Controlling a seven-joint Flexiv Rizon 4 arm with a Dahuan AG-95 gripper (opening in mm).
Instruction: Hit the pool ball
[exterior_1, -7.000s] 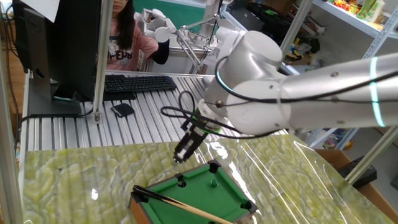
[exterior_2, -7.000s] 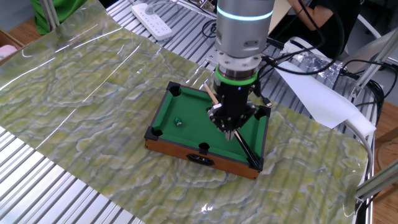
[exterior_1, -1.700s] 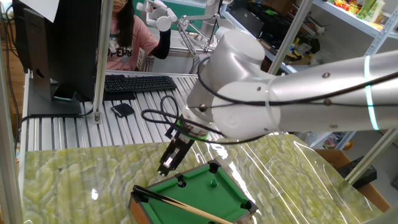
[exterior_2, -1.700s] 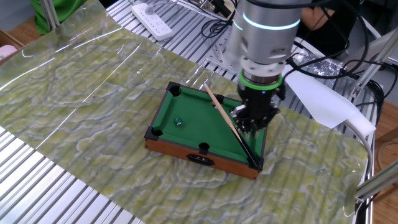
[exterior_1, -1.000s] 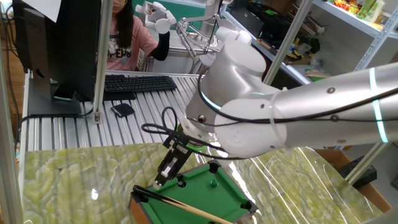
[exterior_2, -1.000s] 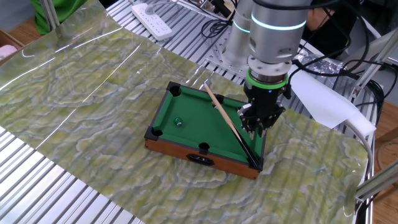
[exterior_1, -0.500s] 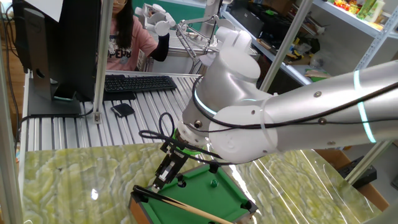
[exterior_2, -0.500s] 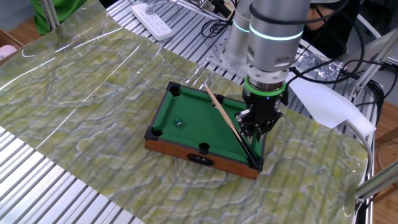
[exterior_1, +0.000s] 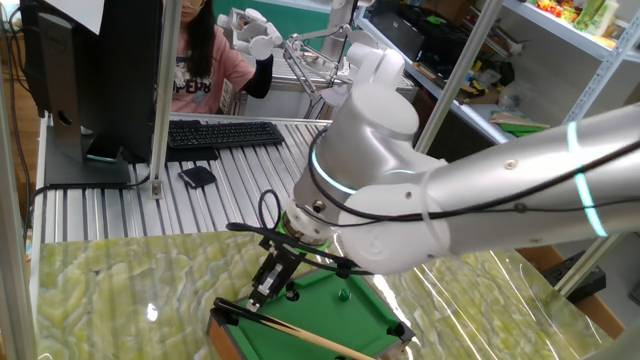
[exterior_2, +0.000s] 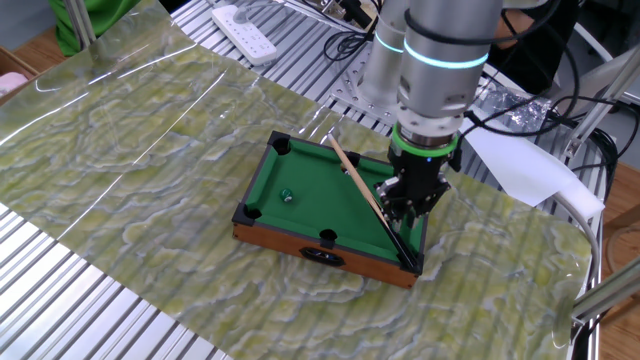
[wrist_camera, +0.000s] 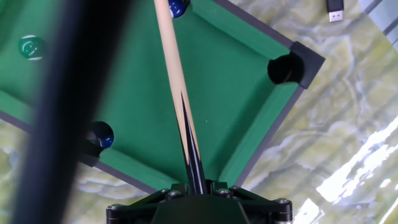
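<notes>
The pool ball (exterior_2: 286, 196) is a tiny glossy green sphere on the felt near the left end of the small wooden pool table (exterior_2: 320, 255). It also shows in the fixed view (exterior_1: 343, 295) and in the hand view (wrist_camera: 31, 47). A long wooden cue stick (exterior_2: 365, 195) lies diagonally across the table. My gripper (exterior_2: 408, 208) is low over the cue's dark butt end, far from the ball. In the hand view the cue (wrist_camera: 174, 74) runs straight between my jaws (wrist_camera: 196, 186), which stand open on either side of it.
Black pocket fittings (wrist_camera: 286, 68) sit at the table corners. A dark blurred cable (wrist_camera: 62, 124) crosses the left of the hand view. A power strip (exterior_2: 245, 20) and white paper (exterior_2: 520, 160) lie beyond the mat. A keyboard (exterior_1: 220, 133) and a person (exterior_1: 200, 60) are behind.
My gripper has moved from above the table's middle to its right end and has come down over the cue's butt. The ball and the cue have not moved.
</notes>
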